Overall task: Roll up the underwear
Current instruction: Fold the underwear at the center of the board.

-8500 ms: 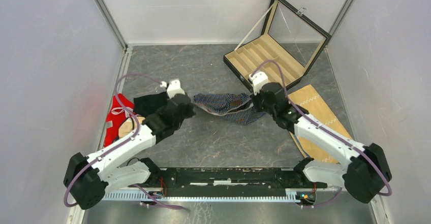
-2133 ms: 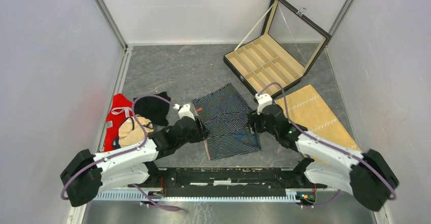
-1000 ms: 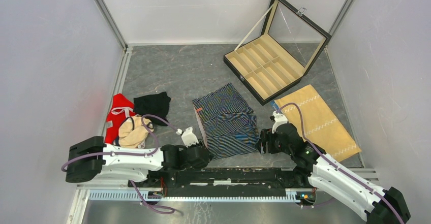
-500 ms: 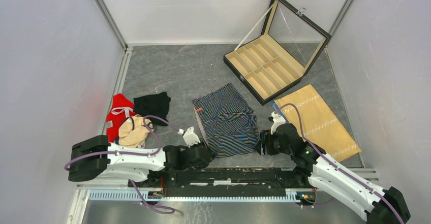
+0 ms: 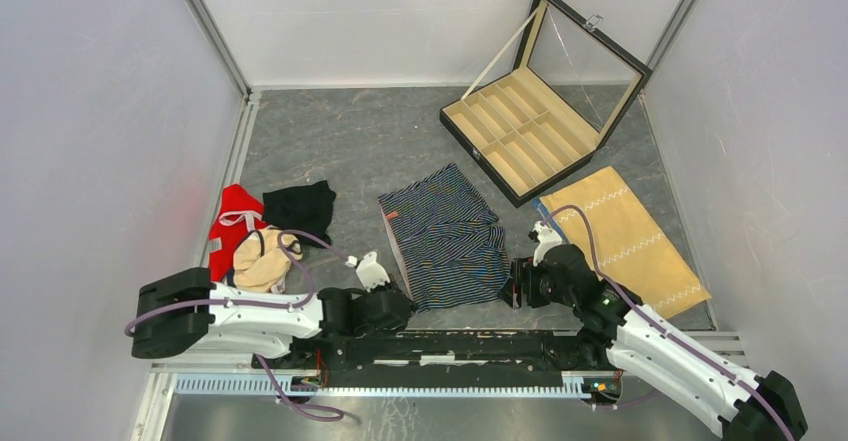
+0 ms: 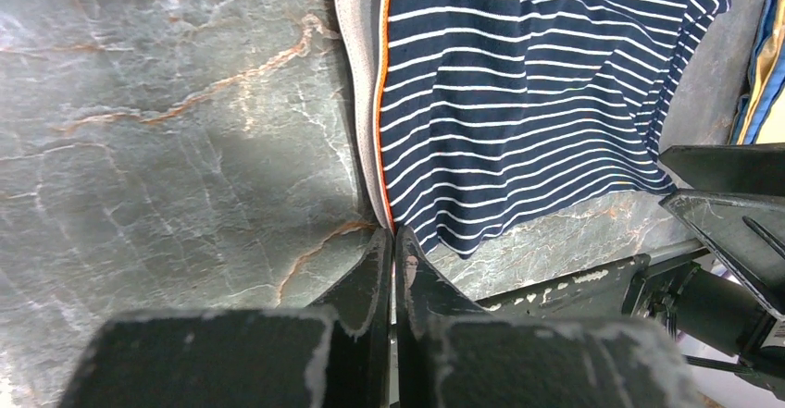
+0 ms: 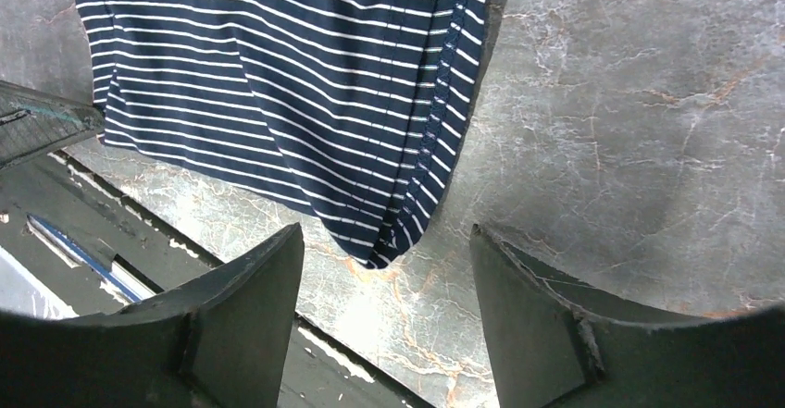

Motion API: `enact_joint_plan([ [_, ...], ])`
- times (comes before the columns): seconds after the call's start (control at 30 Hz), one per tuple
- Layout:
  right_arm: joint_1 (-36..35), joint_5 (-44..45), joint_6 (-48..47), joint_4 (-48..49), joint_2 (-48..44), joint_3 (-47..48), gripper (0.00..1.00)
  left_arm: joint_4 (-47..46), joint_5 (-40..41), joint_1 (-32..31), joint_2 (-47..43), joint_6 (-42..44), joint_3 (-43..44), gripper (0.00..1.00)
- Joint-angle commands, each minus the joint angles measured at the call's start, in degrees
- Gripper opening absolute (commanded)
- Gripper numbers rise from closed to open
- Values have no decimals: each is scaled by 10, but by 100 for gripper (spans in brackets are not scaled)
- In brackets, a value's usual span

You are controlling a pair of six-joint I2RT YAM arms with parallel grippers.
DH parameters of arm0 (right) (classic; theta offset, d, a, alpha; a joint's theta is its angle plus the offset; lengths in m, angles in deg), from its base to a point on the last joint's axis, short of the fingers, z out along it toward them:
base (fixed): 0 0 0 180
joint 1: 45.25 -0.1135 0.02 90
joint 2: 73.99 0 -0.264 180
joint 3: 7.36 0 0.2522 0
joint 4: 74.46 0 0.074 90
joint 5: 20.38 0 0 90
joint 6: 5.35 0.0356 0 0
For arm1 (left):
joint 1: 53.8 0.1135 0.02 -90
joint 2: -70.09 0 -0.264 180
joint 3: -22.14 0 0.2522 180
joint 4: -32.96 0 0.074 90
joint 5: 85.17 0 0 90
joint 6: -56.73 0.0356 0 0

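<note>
The dark navy striped underwear (image 5: pixel 445 241) lies spread flat on the grey table, grey waistband with an orange line on its left side. My left gripper (image 5: pixel 406 297) sits low at its near left corner. In the left wrist view it (image 6: pixel 393 234) is shut, with the waistband corner (image 6: pixel 378 206) running into the tips. My right gripper (image 5: pixel 508 291) is at the near right corner. In the right wrist view it (image 7: pixel 386 232) is open, and the underwear's corner (image 7: pixel 380 241) lies on the table between its fingers. The black underwear (image 5: pixel 298 206) lies crumpled at the left.
An open black case (image 5: pixel 520 131) with tan compartments stands at the back right, its glass lid raised. A tan cloth with white zigzag stitching (image 5: pixel 625 236) lies right of the right arm. Red (image 5: pixel 232 223) and beige (image 5: pixel 262 261) garments lie at the left. A black rail (image 5: pixel 450 346) borders the near edge.
The left gripper has closed at the waistband corner within the last half second. Both arms had earlier laid the bunched underwear flat and drawn back to its near edge.
</note>
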Motion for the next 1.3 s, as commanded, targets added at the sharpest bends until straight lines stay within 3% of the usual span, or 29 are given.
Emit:
enact_joint_plan([
  [0.0,-1,-7,16,-20,-21,6,73,95,32,-2,-12,-14,-24,2],
  [0.33,-2,-41,49,25,-16,-25,59,127,40,-3,-36,-9,-19,3],
  [0.4,-1,-46,49,32,-9,-29,61,135,39,-3,-38,-8,-16,10],
  [0.57,-1,-49,46,41,2,-33,64,135,18,-3,-46,-2,-9,45],
  [0.67,-1,-46,44,42,2,-34,63,136,-3,-3,-41,-2,-4,53],
  [1.0,-1,-42,43,41,2,-34,61,98,-39,-10,0,-18,-17,55],
  [1.27,-1,-32,40,38,1,-32,56,80,-15,-10,-5,-40,-43,42],
])
